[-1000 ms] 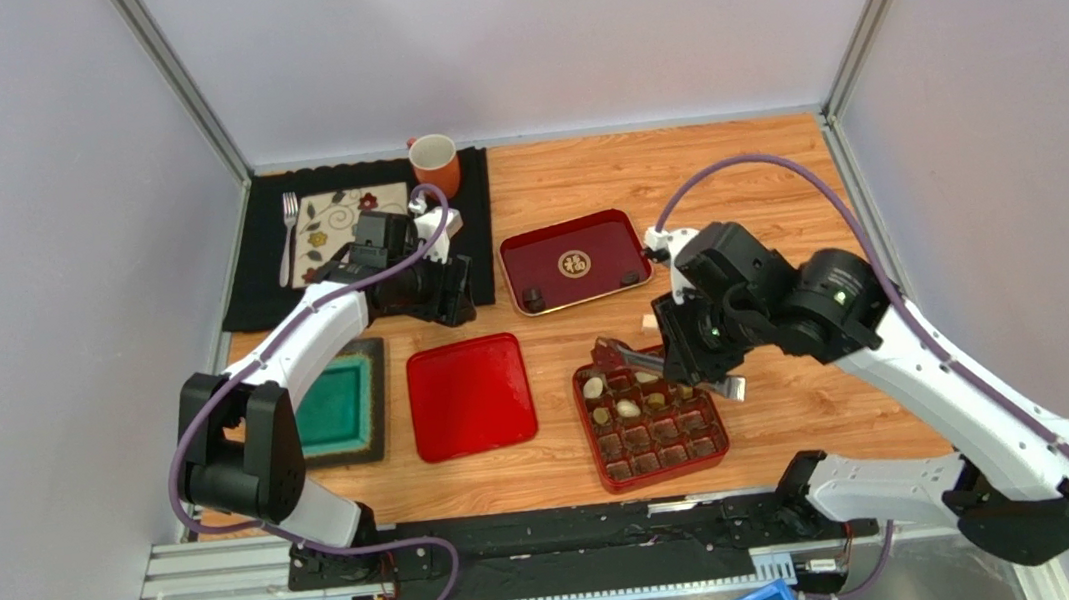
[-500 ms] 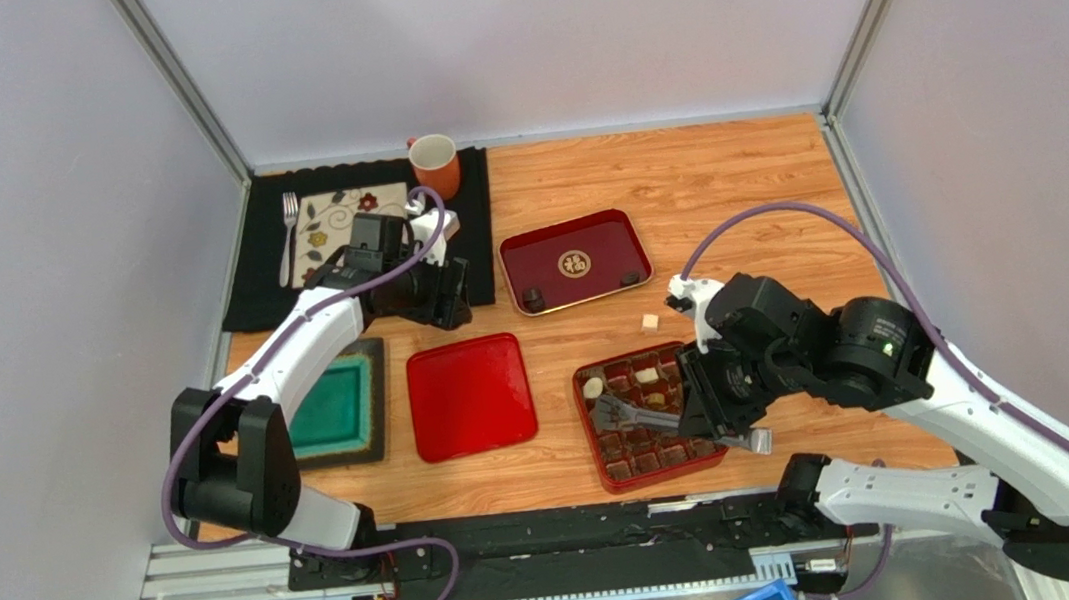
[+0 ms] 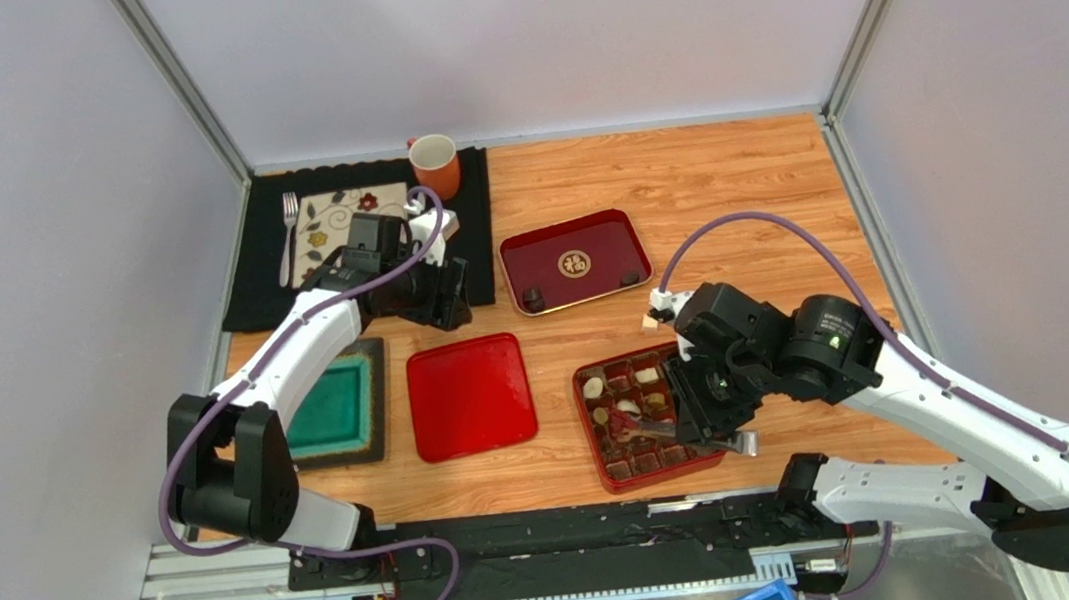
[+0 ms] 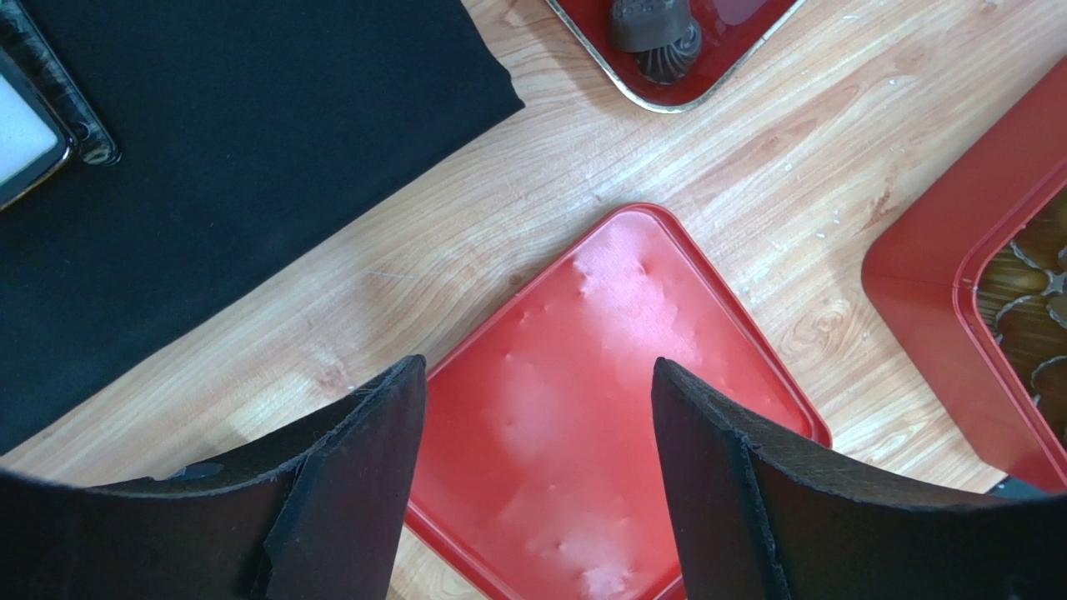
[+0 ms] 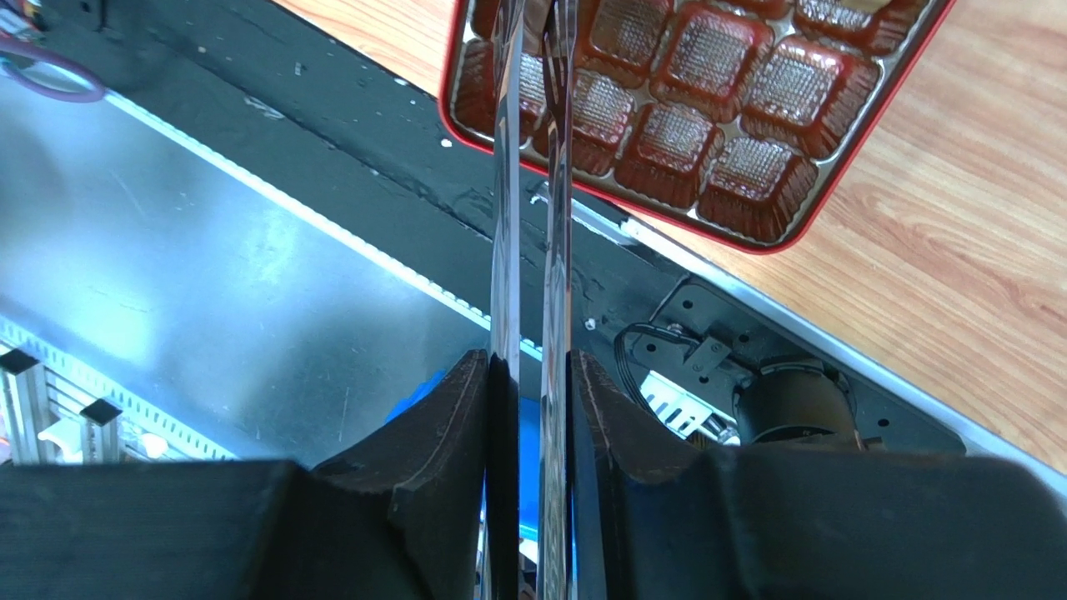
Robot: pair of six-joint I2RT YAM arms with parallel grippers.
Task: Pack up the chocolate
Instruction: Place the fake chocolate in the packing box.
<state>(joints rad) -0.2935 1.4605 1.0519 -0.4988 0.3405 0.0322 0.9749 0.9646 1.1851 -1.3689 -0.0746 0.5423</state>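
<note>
Wooden tabletop: one stray white chocolate

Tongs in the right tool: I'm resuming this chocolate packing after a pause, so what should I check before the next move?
1. Grip: right tool shut on the tongs: ok.
2. Position: tongs reach over the red box: ok.
3. Chocolate between the tong tips: cannot tell. The tips are cut off in the wrist view and too small from above.
4. All chocolate boxed: not ok. A white piece lies on the table beside the box, and dark pieces sit in the dark red tray.
5. Other arm clear: left tool open above the red lid, away from the box: ok.
</note>
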